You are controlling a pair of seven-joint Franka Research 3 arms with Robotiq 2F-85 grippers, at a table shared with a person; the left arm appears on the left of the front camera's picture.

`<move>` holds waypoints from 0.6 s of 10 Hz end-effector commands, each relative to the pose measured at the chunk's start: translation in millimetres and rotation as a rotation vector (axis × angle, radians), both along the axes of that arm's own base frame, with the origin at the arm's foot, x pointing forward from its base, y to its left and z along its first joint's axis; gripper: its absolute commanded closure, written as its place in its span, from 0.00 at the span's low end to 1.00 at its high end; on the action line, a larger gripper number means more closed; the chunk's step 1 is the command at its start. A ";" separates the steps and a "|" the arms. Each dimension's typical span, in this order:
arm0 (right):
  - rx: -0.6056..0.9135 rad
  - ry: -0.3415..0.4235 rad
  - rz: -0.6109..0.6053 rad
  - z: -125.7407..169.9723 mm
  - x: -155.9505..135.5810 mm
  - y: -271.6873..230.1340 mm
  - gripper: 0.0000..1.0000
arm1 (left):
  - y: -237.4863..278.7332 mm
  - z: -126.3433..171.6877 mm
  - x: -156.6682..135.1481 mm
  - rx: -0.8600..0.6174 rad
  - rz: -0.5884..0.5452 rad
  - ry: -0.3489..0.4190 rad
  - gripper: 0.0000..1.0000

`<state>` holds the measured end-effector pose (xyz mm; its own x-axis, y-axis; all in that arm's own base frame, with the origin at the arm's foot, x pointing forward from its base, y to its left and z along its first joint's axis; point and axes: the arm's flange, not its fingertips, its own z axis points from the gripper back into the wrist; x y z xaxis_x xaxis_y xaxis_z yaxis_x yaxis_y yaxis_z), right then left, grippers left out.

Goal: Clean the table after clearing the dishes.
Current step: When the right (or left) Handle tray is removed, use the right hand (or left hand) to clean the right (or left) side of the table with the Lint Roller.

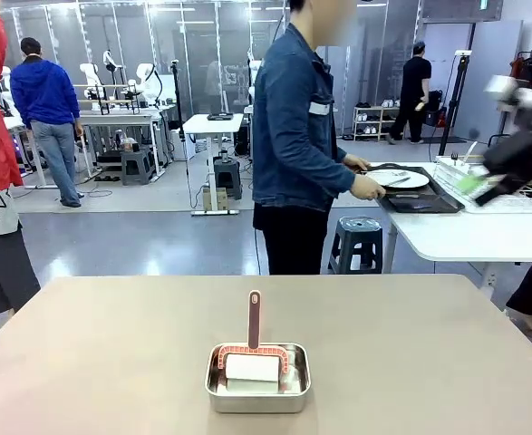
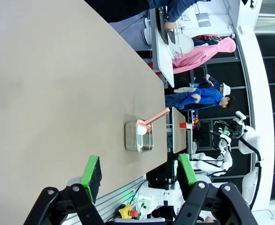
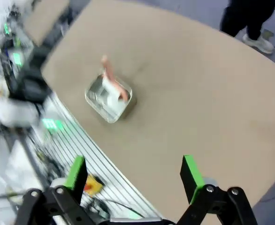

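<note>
Ahead of our wide-open, empty left gripper [image 2: 138, 172] sits the steel pan [image 2: 139, 136]; our right gripper [image 3: 135, 174] likewise; the front view adds a plate [image 1: 398, 178].

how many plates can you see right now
1. A white plate lies on a dark tray on the white side table at far right, by the person's hand. Others may be hidden behind the person or underneath.
</note>
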<state>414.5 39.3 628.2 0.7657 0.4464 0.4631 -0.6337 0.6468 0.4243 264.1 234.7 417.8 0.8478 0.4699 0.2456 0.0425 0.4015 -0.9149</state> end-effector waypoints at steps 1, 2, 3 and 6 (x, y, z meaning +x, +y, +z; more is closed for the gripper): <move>-0.209 -0.010 0.165 -25.3 33.4 72.6 0.00 | 0.5 4.0 -3.4 0.006 -0.005 0.009 0.17; -0.294 -0.017 0.246 -41.0 31.7 119.4 0.00 | 0.5 4.0 -3.4 0.006 -0.005 0.009 0.17; -0.344 -0.026 0.319 -58.9 26.1 159.0 0.00 | 0.5 4.0 -3.4 0.006 -0.005 0.009 0.17; -0.474 -0.083 0.468 -107.1 7.2 220.8 0.00 | 0.5 4.0 -3.4 0.006 -0.005 0.009 0.17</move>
<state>423.0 263.5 523.1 0.4268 0.8855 0.1838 -0.9021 0.4023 0.1562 264.1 234.7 418.0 0.8478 0.4697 0.2462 0.0430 0.4018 -0.9147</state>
